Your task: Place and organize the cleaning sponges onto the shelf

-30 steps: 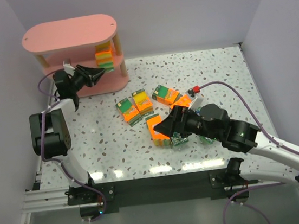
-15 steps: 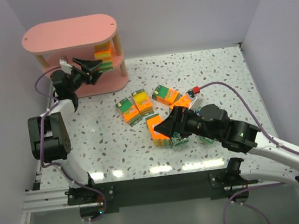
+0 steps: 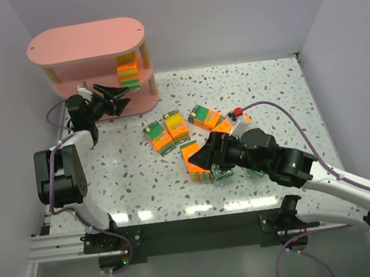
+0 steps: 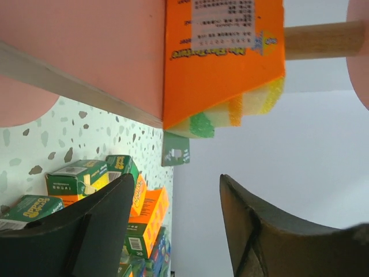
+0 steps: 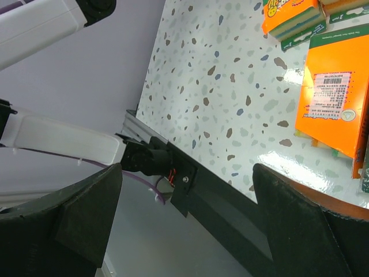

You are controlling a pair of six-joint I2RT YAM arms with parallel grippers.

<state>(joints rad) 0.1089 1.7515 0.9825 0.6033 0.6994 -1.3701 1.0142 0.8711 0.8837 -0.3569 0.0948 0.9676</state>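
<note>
- Spanning the whole scene, the speckled table (image 3: 129, 179) carries the shelf at its far left and the loose packs at its centre.
- Shelf (image 3: 85, 41): pink, tiered, wooden posts. One stack of orange sponges (image 3: 128, 74) sits under the top board at the right end, beside a post; which lower tier it rests on cannot be told.
- Right gripper (image 3: 204, 158): jaws spread wide, nothing between them, held high above the packs at the table's centre.
- Left gripper (image 3: 123, 99): jaws parted, empty, close in front of the shelved stack but not touching it.
- Loose cleaning sponges: a pair (image 3: 166, 133) side by side, one more (image 3: 204, 116) to their right, and blue-green packs (image 3: 224, 172) partly hidden under the right arm.
- Step in hand, as judged: the left gripper is still adjusting the stack on the shelf while the right arm waits.
- Next move calls for the left jaws to close and push the shelved stack again.
</note>
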